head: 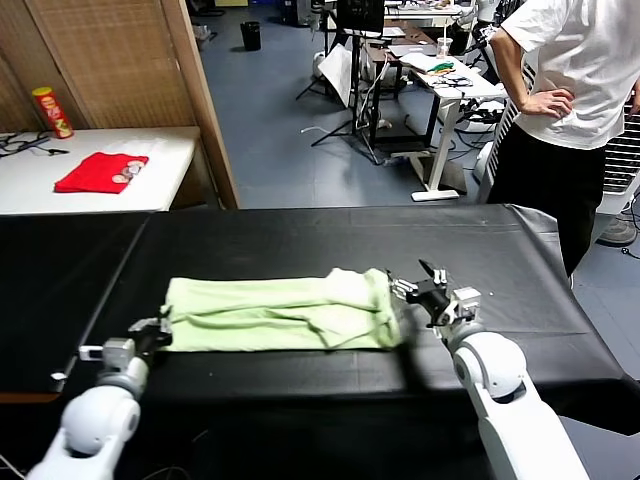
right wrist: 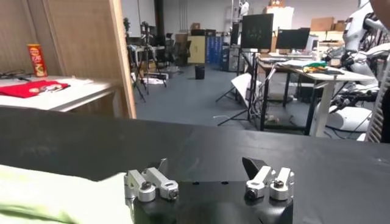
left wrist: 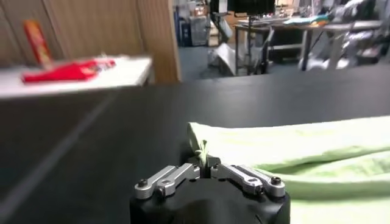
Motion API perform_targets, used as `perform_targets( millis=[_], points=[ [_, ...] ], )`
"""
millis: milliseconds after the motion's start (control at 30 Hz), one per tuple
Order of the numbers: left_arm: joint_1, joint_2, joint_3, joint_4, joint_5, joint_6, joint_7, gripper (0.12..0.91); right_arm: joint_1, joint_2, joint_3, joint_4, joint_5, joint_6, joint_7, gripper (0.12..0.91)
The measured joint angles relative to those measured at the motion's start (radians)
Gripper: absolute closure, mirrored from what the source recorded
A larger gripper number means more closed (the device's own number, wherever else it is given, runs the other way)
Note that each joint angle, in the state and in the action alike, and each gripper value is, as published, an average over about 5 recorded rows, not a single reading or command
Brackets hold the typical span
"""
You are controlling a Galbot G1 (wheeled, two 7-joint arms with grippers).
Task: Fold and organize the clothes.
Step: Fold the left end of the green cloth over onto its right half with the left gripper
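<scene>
The pale green shirt (head: 285, 314), laid in a long strip on the black desk (head: 300, 240), is pinched at its left end by the closed left end effector (head: 158, 330), apparently for folding, while the right end effector (head: 432, 288) is held wide open and empty at the shirt's right end.

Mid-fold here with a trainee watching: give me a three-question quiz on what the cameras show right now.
1. True or false: the left gripper is shut on the shirt.
2. Which gripper has open jaws? A left, B right.
3. Fill in: the right gripper sits at the shirt's ___ end.

Key: 1 true; it pinches the shirt's corner. 2 B. 3 right, beside the fabric on the black table.
</scene>
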State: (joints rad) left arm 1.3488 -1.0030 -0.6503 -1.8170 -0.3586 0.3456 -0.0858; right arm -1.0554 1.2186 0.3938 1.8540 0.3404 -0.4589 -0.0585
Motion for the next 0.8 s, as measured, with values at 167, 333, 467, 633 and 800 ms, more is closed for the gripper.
perform_targets(
  millis=[167,333,467,633,800],
  points=[
    [0.004,0.099,-0.019,-0.023,-0.013,0.017,-0.017,0.863,-0.006,0.015,-0.002,0.009,-0.015,-0.002,0.002,0.227],
    [-0.019,0.082,0.031,-0.102,-0.086,0.060,-0.067,0.863,-0.022,0.018,0.006,0.018,-0.035,-0.004,0.005,0.227],
    [-0.052,0.007,0.117,-0.169,-0.181,0.092,-0.102,0.863,-0.044,0.023,0.020,0.023,-0.053,-0.002,0.004,0.227],
    [-0.107,-0.107,0.248,-0.205,-0.258,0.114,-0.120,0.863,-0.070,0.024,0.042,0.026,-0.064,-0.002,0.005,0.227],
    [-0.162,-0.213,0.351,-0.192,-0.255,0.118,-0.128,0.863,-0.086,0.025,0.053,0.028,-0.072,-0.002,0.004,0.227]
  ],
)
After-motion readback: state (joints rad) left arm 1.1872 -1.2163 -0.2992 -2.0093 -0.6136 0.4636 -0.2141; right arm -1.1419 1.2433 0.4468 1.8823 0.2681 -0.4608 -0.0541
